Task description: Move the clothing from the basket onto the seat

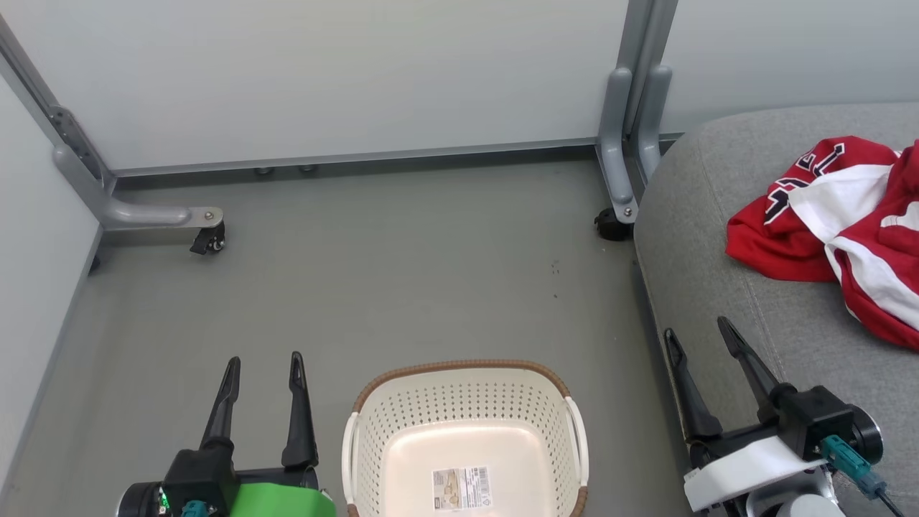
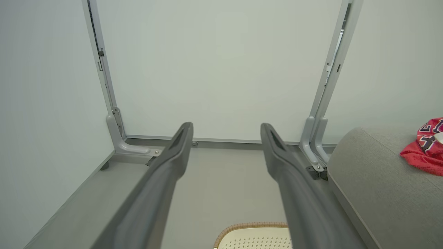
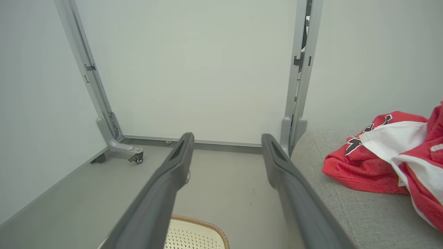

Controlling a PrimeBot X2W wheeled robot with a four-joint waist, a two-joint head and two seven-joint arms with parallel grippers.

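We find the basket garment-free; the clothing lies far right on the seat, nearer our right gripper. It & our left gripper gape wide, empty.

The left gripper is holding its fingers apart to the left of the basket; red clothing is lying on the seat.

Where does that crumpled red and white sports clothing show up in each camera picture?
Head view: crumpled red and white sports clothing, upper right, on the grey fabric seat.
Left wrist view: clothing at the right edge, mid-height.
Right wrist view: clothing at the right, mid-height.
Shared landmark: cream perforated plastic basket, near bottom centre.
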